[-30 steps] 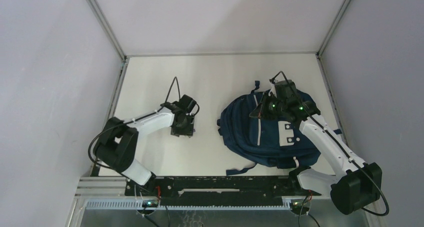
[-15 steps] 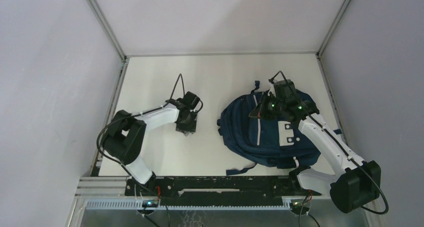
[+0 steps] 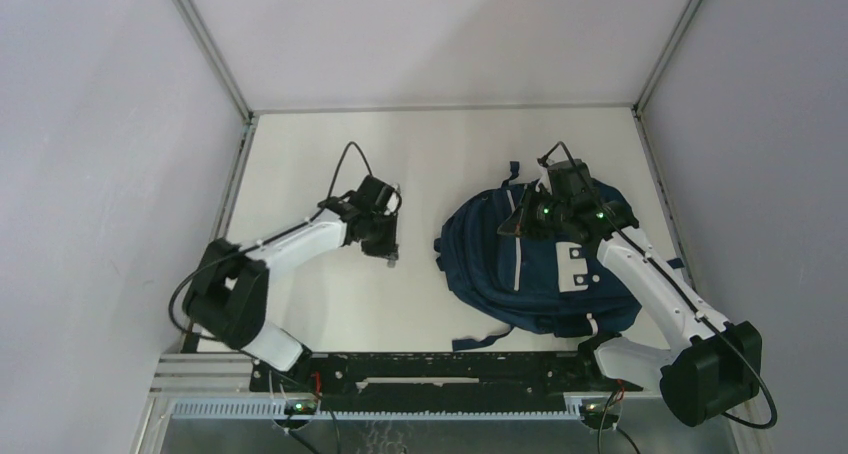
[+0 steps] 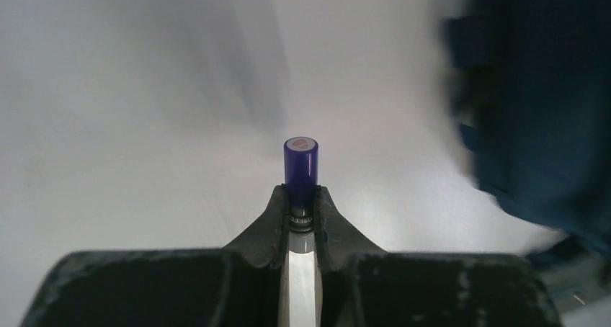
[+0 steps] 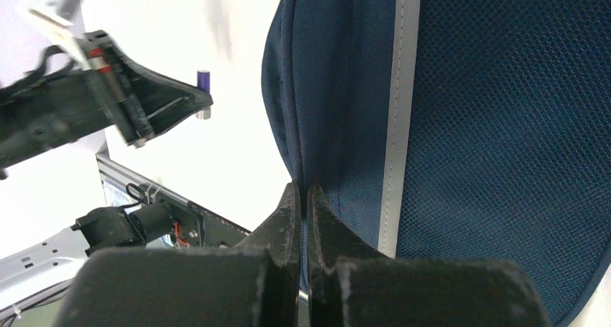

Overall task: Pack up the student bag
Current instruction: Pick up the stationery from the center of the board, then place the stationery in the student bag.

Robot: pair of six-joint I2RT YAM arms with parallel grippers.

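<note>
Navy backpack [image 3: 530, 274] flat on the right half of the white desk [image 3: 420, 154]. Left of it and apart, left fingers [image 4: 270, 219] clamped on a purple-capped pen [image 4: 300, 161]. Farther back, right fingers [image 5: 288, 212] pinched shut on backpack fabric near its far end.

The student bag [image 3: 540, 264] is taking up most of the right half of the white table [image 3: 440, 154]. The right arm [image 3: 650, 274] is reaching over it and the right gripper [image 5: 302, 196] is pinching its fabric, so that side is blocked. A narrow strip of bare table is running between the bag and the left gripper [image 4: 301, 199], which is clamping a purple-capped marker [image 4: 300, 163] that is sticking out past its fingertips. Wider bare surface is lying along the far side, hemmed in by grey walls [image 3: 100, 174].
</note>
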